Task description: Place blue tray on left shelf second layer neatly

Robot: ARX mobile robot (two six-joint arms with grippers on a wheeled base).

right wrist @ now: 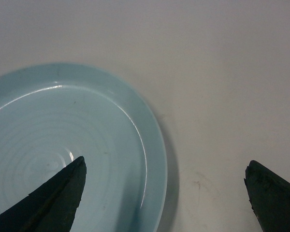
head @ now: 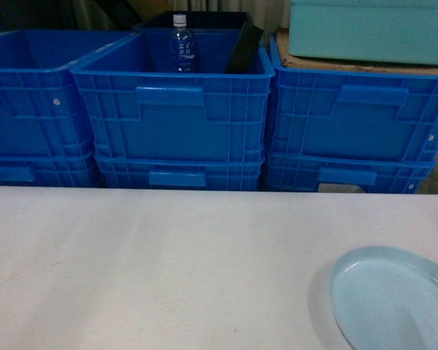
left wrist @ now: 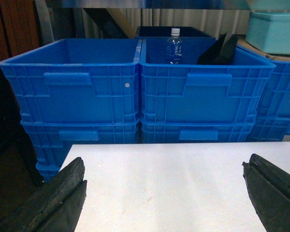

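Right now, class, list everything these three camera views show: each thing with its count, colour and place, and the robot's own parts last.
Tray: one, pale blue, round, on the table at the near right corner of the head view.
Table: one, white, in front of the crates.
Crates: at least six, deep blue, ribbed, stacked two high in three columns behind the table.
Bottle: one, clear with a white cap, standing in the middle top crate.
Black object: one, leaning in the same crate.
Box: one, teal, on the right stack.
Left end effector: black fingers spread, above the table edge, holding nothing.
Right end effector: black fingers spread, straddling the tray's rim, not gripping.
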